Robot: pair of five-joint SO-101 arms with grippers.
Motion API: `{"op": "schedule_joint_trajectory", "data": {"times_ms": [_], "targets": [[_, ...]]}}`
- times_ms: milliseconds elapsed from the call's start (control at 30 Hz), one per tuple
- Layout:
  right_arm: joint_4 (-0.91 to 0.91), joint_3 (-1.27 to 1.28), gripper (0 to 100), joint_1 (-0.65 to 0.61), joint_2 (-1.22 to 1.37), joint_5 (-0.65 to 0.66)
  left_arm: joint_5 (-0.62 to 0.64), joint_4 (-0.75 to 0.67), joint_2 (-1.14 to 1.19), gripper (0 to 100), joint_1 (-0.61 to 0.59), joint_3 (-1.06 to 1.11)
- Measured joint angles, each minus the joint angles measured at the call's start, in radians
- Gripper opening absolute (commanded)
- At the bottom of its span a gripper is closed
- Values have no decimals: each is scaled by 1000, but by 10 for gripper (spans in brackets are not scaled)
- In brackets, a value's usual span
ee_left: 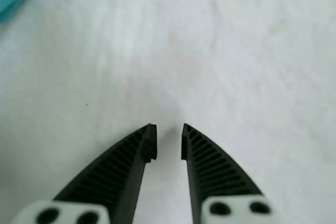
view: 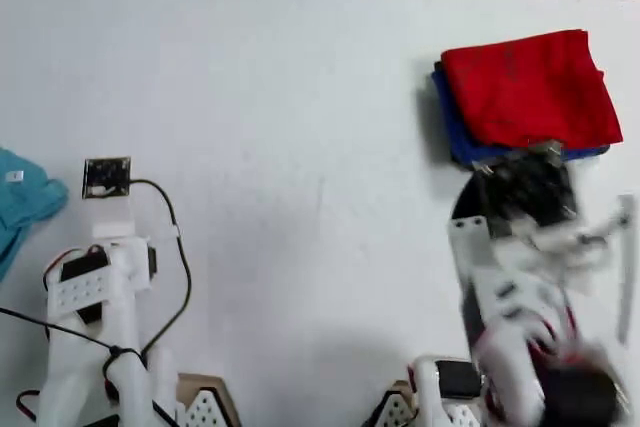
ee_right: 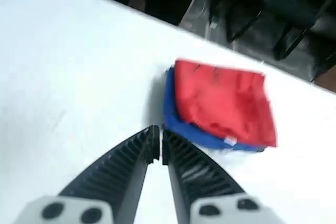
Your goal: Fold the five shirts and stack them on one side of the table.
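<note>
Tool, left arm point(ee_left: 167, 142): black ribbed fingers point(ee_left: 126, 171) spread by a narrow gap with nothing between them, tips over bare white surface point(view: 280, 127). Left arm point(view: 95, 292), white body, sits at 7 o'clock of the surface in the high view. A black cable point(view: 178, 247) loops off it on its 3 o'clock side.

Tool, right arm point(ee_right: 160, 142): fingers pressed almost together, only a sliver between the tips, pinching nothing. Tips lie just short of the near corner of the blue shirt point(ee_right: 184, 121), apart from the cloth. Right arm point(view: 515, 307) at 5 o'clock of the surface, blurred, its dark head just at 6 o'clock of the two folded shirts.

Red shirt point(view: 530, 87): folded to a rough rectangle, at 2 o'clock of the surface, lying on top of the blue shirt.

Blue shirt point(view: 455, 142): folded, directly under the red shirt, its edge showing along the 9 and 6 o'clock sides.

Teal shirt point(view: 22, 202): unfolded and crumpled, at the 9 o'clock edge of the surface, partly cut off by the view. It is well apart from the two folded shirts and lies near the left arm, at its 10 o'clock.
</note>
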Motion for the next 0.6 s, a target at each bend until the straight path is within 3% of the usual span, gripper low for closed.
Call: {"op": "schedule_joint_trajectory", "data": {"times_ms": [300, 433, 600], "targets": [[-502, 918, 18, 2, -198, 0, 0, 0, 0, 106, 0, 0], [-643, 1154, 18, 2, -281, -2, 0, 0, 0, 106, 0, 0], [-661, 1234, 18, 12, -400, -2, 0, 0, 0, 108, 0, 0]]}}
